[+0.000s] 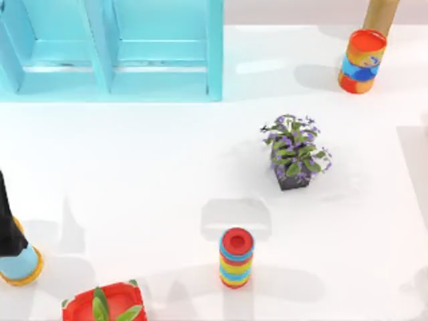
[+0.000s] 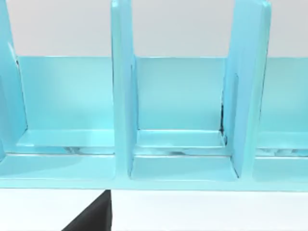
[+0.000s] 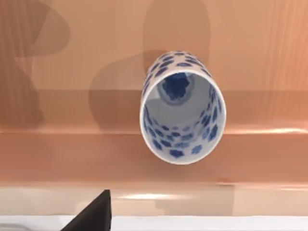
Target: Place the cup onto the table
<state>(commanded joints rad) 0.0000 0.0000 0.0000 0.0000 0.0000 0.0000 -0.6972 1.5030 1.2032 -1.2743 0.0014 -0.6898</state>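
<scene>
The cup (image 3: 182,108), white with blue spots, faces the right wrist camera mouth-first against an orange-brown surface (image 3: 72,154), well away from the desk (image 1: 134,174). The left wrist camera faces the blue cabinet (image 2: 183,120). I cannot tell how far either gripper is open.

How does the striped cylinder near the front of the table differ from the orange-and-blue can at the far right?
The rainbow-striped cylinder carries thin bands of many colours under a red top with a round hollow; the orange-and-blue can shows broad orange and blue patches. The cylinder stands apart from other things, while the can stands against a tan post. Both stand upright on the white table.
</scene>
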